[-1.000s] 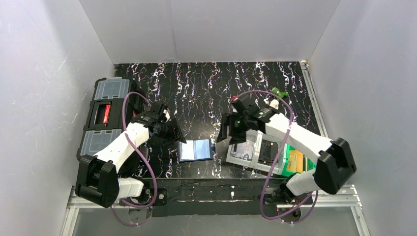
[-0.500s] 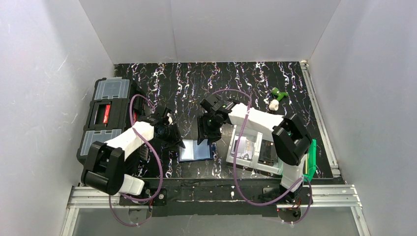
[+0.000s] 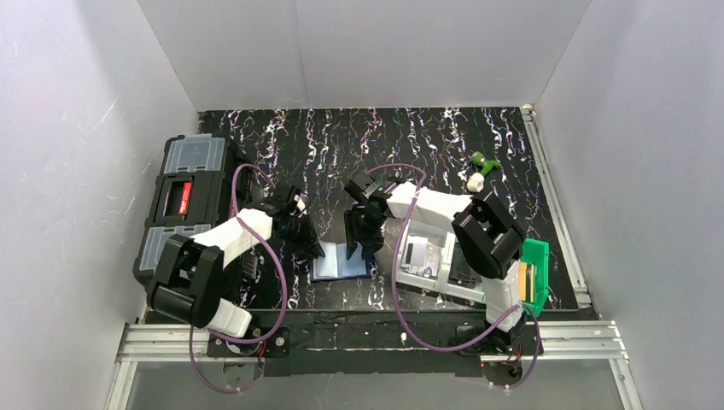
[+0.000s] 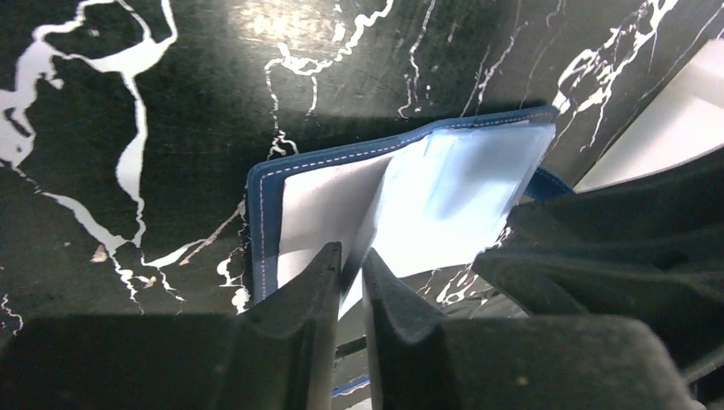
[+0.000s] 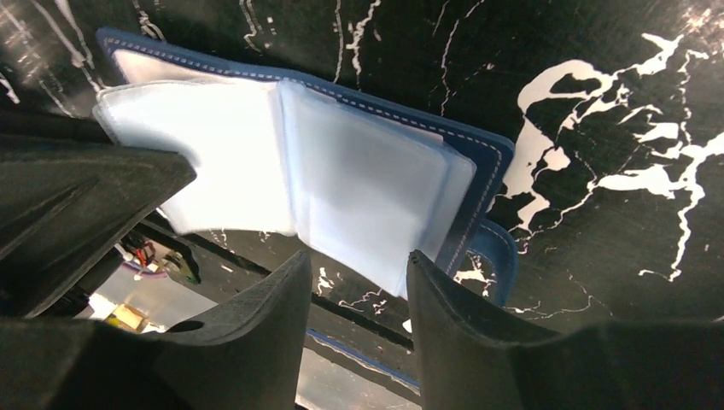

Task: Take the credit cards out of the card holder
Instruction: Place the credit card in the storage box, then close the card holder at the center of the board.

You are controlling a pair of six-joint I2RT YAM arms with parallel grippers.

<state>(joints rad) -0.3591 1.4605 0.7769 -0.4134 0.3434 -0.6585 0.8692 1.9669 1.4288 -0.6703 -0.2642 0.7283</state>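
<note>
Two grippers are hanging over the card holder (image 3: 335, 266), which is lying open on the black marbled table (image 3: 444, 137), pale sleeves (image 5: 359, 188) facing up. The left gripper (image 4: 352, 256) is showing only a thin slit between its fingers, with a sleeve's fold running into it; whether it is pinching cannot be told. The right gripper (image 5: 359, 269) is holding its fingers apart, a sleeve corner lying just ahead of the gap.

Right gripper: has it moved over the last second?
Yes. The right gripper shifted left, away from the white tray, onto the card holder's right edge.
</note>
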